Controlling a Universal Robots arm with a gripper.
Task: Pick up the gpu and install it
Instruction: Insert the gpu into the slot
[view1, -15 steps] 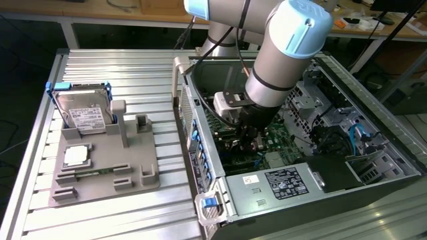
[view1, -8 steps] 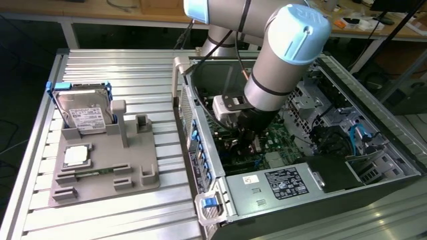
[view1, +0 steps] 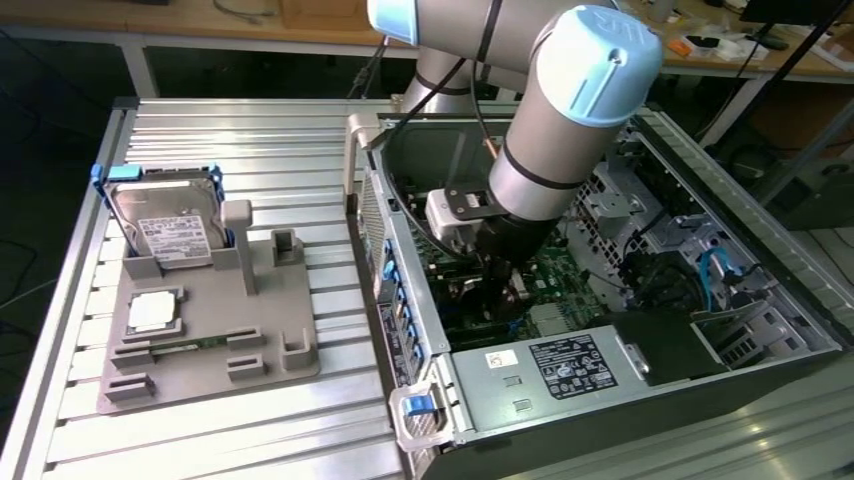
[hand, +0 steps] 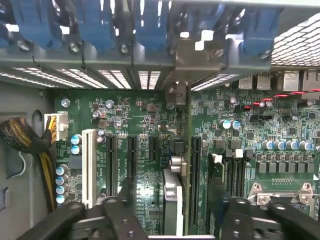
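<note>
1. In the exterior view the arm (view1: 574, 110) reaches down into an open computer case (view1: 400, 300) that lies on a slatted metal table (view1: 227, 130). The end effector (view1: 497, 295) is low inside the case, over the green circuit board.
2. The wrist view looks straight at that circuit board (hand: 145, 125). The two dark fingers (hand: 125, 210) of the end effector (hand: 171, 192) are spread, one on each side of the gpu (hand: 172, 205).
3. The gpu stands edge-on on the circuit board, in line with the long black slots. A strip of board shows between it and each finger, so the fingers are not pinching it. Whether it is pushed fully home cannot be told.
4. From the exterior view the arm and end effector cover the spot where the gpu stands.
5. The wrist view also shows a white slot (hand: 89, 165) well to one side of the gpu, a row of blue clips (hand: 100, 25) along the case edge, and a braided bundle of cables (hand: 20, 135).
6. On the exterior view's left, apart from the case, a grey tray (view1: 267, 330) on the table carries a hard drive (view1: 167, 225) propped upright and a small square silver chip (view1: 154, 310) lying flat.
7. A power supply box (view1: 547, 365) with a black label sits at the near end of the case.
</note>
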